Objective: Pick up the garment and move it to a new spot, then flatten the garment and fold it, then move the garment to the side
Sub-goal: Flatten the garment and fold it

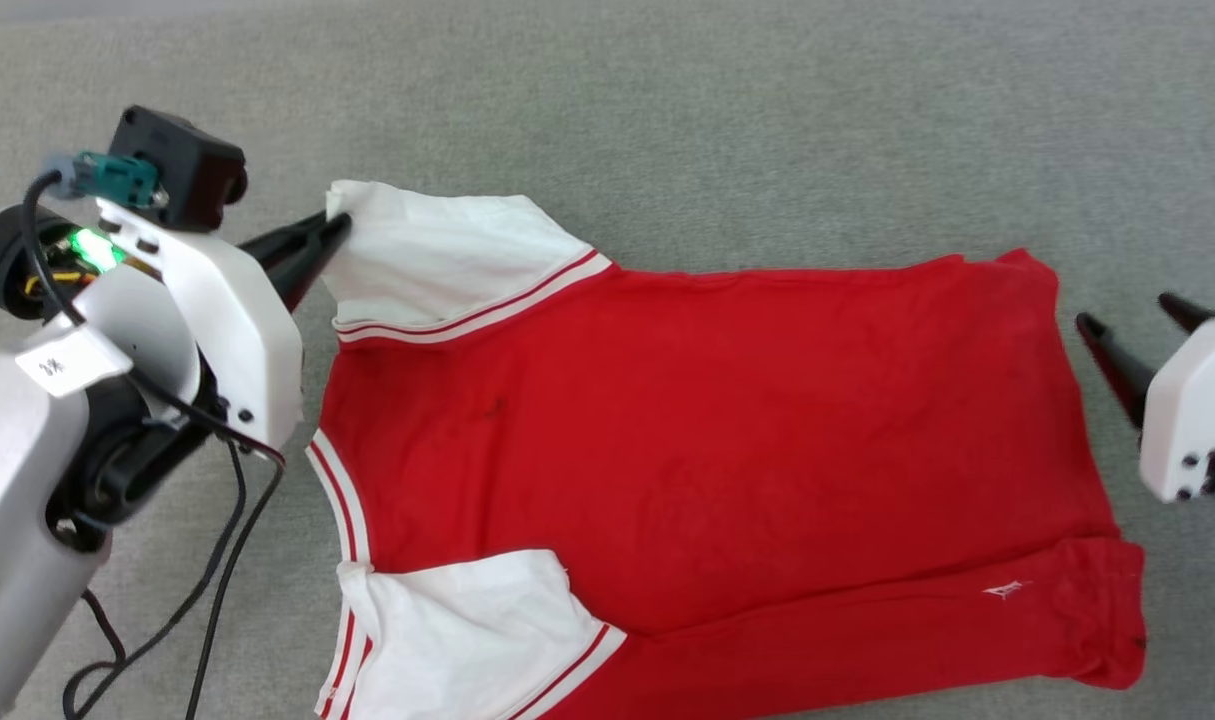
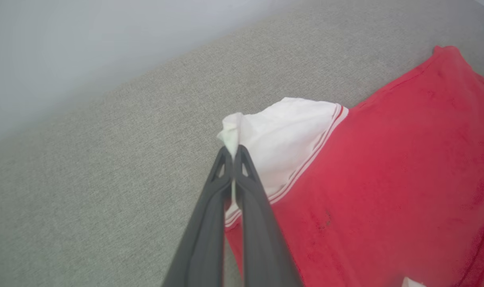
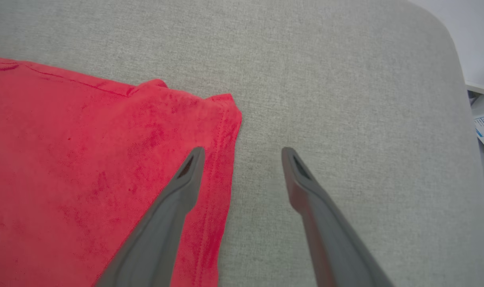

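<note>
- Garment point(image 1: 727, 430) is lying spread on the grey surface point(image 1: 667, 120); flattening is seemingly going on, folding not yet begun.
- Left gripper point(image 1: 339, 222) is pinching the far-left sleeve point(image 1: 437, 250) by its corner.
- Right gripper point(image 1: 1122, 310) is hovering with jaws apart beside the hem point(image 1: 1077, 400).

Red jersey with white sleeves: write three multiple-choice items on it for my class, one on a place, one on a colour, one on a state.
1. Where does the left pincer grip the red jersey with white short sleeves?
A. the tip of a white sleeve
B. the red hem
C. the neckline

2. What colour is the woven surface under the jersey?
A. brown
B. grey
C. blue

3. How is the right pincer?
A. shut on the hem
B. shut on a sleeve
C. open, holding nothing

Answers:
1 A: the left wrist view shows white cloth pinched between the shut fingers.
2 B: grey weave lies all round the jersey.
3 C: its fingers stand wide apart beside the hem.
</note>
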Tool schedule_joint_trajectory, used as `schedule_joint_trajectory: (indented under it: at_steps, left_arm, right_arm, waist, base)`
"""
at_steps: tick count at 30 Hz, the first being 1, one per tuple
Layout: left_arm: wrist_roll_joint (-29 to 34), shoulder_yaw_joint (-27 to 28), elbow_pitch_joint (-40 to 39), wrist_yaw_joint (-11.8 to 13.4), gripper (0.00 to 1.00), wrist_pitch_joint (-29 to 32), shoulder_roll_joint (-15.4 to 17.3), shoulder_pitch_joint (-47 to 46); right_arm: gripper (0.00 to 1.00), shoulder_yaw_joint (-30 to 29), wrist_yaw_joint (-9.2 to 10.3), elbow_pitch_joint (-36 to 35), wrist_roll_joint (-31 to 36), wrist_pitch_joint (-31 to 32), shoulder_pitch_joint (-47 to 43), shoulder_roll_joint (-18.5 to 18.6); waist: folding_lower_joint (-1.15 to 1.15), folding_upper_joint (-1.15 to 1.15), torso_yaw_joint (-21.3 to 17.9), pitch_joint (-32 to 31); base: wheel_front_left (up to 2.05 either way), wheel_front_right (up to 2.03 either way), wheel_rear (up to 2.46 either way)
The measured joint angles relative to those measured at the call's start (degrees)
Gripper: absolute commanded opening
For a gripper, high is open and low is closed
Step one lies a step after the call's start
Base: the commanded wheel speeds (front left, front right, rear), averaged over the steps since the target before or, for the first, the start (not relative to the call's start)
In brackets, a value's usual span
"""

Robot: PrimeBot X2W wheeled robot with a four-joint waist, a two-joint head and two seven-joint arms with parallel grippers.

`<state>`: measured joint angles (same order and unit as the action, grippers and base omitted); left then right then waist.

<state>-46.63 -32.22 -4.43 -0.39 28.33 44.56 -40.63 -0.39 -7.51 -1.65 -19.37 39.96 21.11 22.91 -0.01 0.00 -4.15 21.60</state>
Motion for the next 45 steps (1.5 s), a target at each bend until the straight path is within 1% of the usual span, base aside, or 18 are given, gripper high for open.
schedule_joint_trajectory:
  at_steps: [3,5,8,11,16,25,26,27,28,32,37,41,45]
  left_arm:
    - [0.0,0.1,-4.7,1.5,0.0,0.4,0.8,1.8]
    - [0.1,0.1,-7.2,2.3,0.0,0.5,1.1,2.4]
    - [0.3,0.1,-9.8,2.9,0.0,0.7,1.5,2.9]
    - [0.7,-0.1,-11.5,2.9,0.0,0.7,1.5,2.9]
    - [1.2,-0.6,-12.4,2.6,0.0,0.5,0.9,2.7]
    - [1.2,-0.9,-12.4,2.4,0.0,-0.1,0.7,2.7]
    - [1.2,-0.9,-12.2,2.4,0.0,-0.2,0.8,2.7]
    - [1.1,-0.9,-12.0,2.3,0.0,-0.3,0.8,2.7]
    - [1.0,-0.9,-11.8,2.3,0.0,-0.5,0.7,2.8]
    - [0.6,-0.8,-10.7,2.4,0.0,-1.4,0.2,3.2]
    - [0.0,-0.6,-9.1,2.4,0.0,-3.0,-0.2,4.2]
    - [-0.5,-0.6,-7.8,2.5,0.0,-3.9,-0.4,5.7]
    - [-1.0,-0.6,-7.2,2.9,0.0,-5.2,-0.6,7.7]
  right_arm:
    - [1.0,0.7,-0.01,1.3,-0.2,5.9,3.8,1.5]
    - [1.0,1.0,0.0,2.4,-1.0,8.6,6.1,1.5]
    - [1.0,2.6,0.0,3.8,-1.6,12.5,8.9,2.0]
    - [1.0,3.8,0.0,5.6,-1.4,14.5,10.6,3.2]
    - [1.0,6.0,0.0,9.4,0.3,15.4,11.8,4.2]
    - [1.0,9.3,0.02,14.7,0.5,12.4,13.2,5.5]
    - [0.84,9.6,0.02,15.2,0.3,11.9,13.2,5.7]
    - [0.34,9.8,0.01,15.8,0.1,11.2,13.2,5.7]
    - [0.0,9.9,0.01,16.4,-0.2,10.4,13.2,5.7]
    - [0.0,9.7,0.01,18.5,-1.7,6.5,13.4,4.6]
    - [0.0,9.3,-0.04,20.3,-2.4,1.6,13.6,4.6]
    - [0.0,7.7,-0.03,21.6,-2.9,-2.2,13.1,4.1]
    - [0.0,5.4,-0.03,22.1,-4.4,-5.5,11.4,3.0]
  waist:
    - [0.0,0.0,0.9,1.1]
    - [0.0,0.0,1.6,1.9]
    - [0.0,0.0,2.8,2.9]
    - [0.01,0.0,4.0,3.8]
    - [0.01,0.0,5.7,4.9]
    - [0.0,0.0,7.3,6.3]
    - [0.0,0.0,7.4,6.3]
    - [0.0,0.0,7.4,6.2]
    - [0.0,0.0,7.5,6.1]
    - [0.01,0.0,7.4,5.5]
    - [0.01,0.0,7.1,3.7]
    - [0.01,0.0,6.7,1.7]
    - [0.01,0.0,6.5,-0.8]
  base:
    - [0.0,0.0,0.0]
    - [0.0,0.0,0.0]
    - [0.0,0.0,0.0]
    - [0.0,0.0,0.0]
    - [0.0,0.0,0.0]
    - [0.0,0.0,0.0]
    - [0.0,0.0,0.0]
    - [0.0,0.0,0.0]
    - [0.0,0.0,0.0]
    - [0.0,0.0,0.0]
    - [0.0,0.0,0.0]
    - [0.0,0.0,0.0]
    - [0.0,0.0,0.0]
